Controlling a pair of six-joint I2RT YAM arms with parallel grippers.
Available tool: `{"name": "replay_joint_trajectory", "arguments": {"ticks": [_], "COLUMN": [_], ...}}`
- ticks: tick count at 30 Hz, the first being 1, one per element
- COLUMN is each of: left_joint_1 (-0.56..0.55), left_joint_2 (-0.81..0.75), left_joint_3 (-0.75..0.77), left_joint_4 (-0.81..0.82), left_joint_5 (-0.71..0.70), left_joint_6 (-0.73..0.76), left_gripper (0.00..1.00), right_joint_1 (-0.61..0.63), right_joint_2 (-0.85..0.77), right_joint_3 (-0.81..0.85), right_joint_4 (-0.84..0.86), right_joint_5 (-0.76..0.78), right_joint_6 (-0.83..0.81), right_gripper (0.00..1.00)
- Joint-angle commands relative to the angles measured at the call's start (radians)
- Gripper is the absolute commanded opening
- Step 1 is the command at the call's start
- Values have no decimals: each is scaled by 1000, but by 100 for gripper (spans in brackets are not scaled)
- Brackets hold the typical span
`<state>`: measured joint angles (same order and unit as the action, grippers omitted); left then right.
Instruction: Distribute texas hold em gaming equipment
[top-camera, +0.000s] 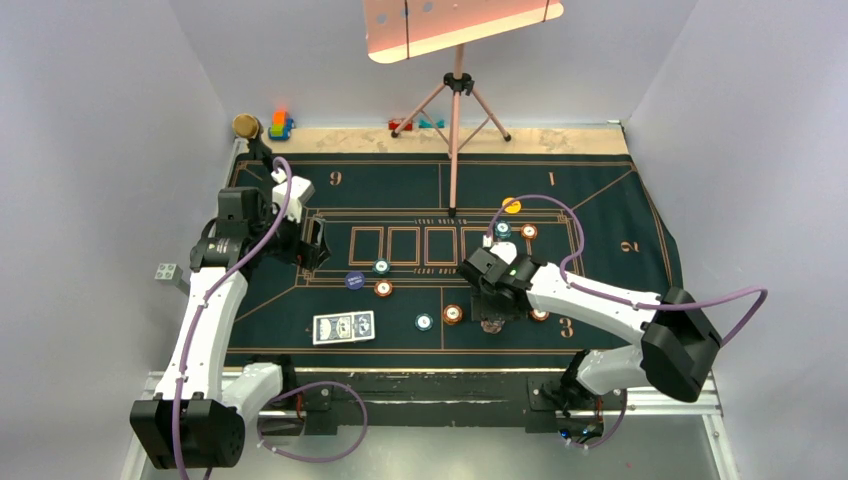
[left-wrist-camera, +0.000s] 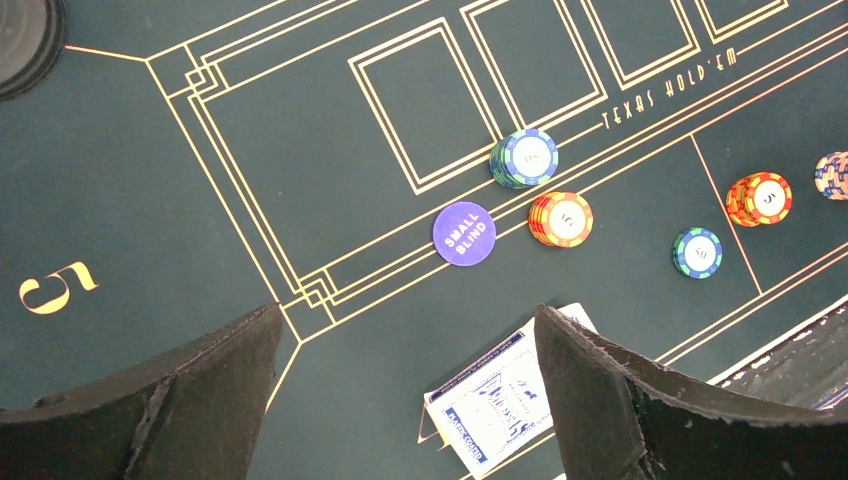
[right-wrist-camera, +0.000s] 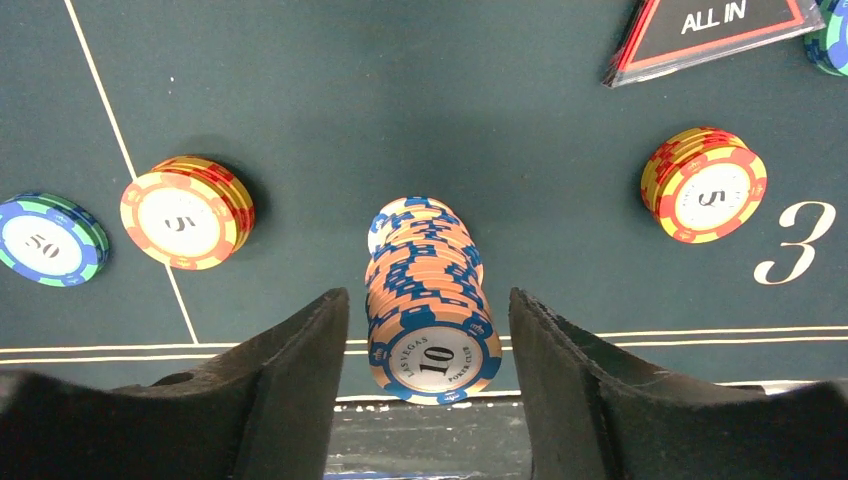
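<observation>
My right gripper (top-camera: 490, 318) is open and straddles a tall pinkish-white and blue "10" chip stack (right-wrist-camera: 428, 285), with a gap on each side in the right wrist view (right-wrist-camera: 428, 297). Orange "5" stacks (right-wrist-camera: 187, 212) (right-wrist-camera: 704, 184), a teal "50" chip (right-wrist-camera: 45, 238) and the red-black "ALL IN" marker (right-wrist-camera: 720, 28) lie around it. My left gripper (top-camera: 312, 243) is open and empty above the mat (left-wrist-camera: 408, 318). Blue-backed cards (left-wrist-camera: 497, 400) (top-camera: 343, 327) lie under its right finger (left-wrist-camera: 620, 400). The dark blue "SMALL BLIND" disc (left-wrist-camera: 464, 232) and a yellow disc (top-camera: 511, 206) lie on the mat.
A tripod stand (top-camera: 457, 130) rises from the mat's far middle. A gold-topped black stand (top-camera: 246, 126) and toy blocks (top-camera: 280, 124) sit at the far left corner. More chip stacks (top-camera: 381, 266) (top-camera: 502, 228) dot the green mat (top-camera: 620, 230).
</observation>
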<state>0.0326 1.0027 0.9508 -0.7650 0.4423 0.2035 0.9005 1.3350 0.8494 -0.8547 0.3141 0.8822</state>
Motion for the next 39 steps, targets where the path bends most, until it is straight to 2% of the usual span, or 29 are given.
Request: {"name": "replay_joint_trajectory", "arguments": {"ticks": [1, 6, 13, 19, 27, 33, 39], "left_joint_1": [8, 8, 7, 7, 7, 8, 8], "left_joint_2": [-14, -14, -16, -17, -15, -11, -3], "left_joint_3": [-1, -2, -2, -3, -2, -3, 1], "left_joint_4": [21, 21, 22, 21, 22, 23, 23], "left_joint_5": [15, 13, 13, 16, 16, 16, 12], "left_joint_6": [19, 20, 22, 21, 19, 19, 16], "left_gripper": [100, 100, 100, 100, 100, 100, 100], "right_joint_1": [2, 2, 0, 0, 0, 2, 19], "right_joint_2": [-8, -11, -35, -49, -37, 82, 327], "right_joint_3": [-13, -12, 16, 73, 190, 351, 531], "right_joint_4": [23, 21, -16, -67, -115, -62, 43], "right_joint_5": [-12, -10, 12, 33, 43, 21, -22], "right_joint_6": [23, 23, 23, 13, -31, -134, -245], "right_gripper": [61, 56, 40, 36, 34, 32, 28]}}
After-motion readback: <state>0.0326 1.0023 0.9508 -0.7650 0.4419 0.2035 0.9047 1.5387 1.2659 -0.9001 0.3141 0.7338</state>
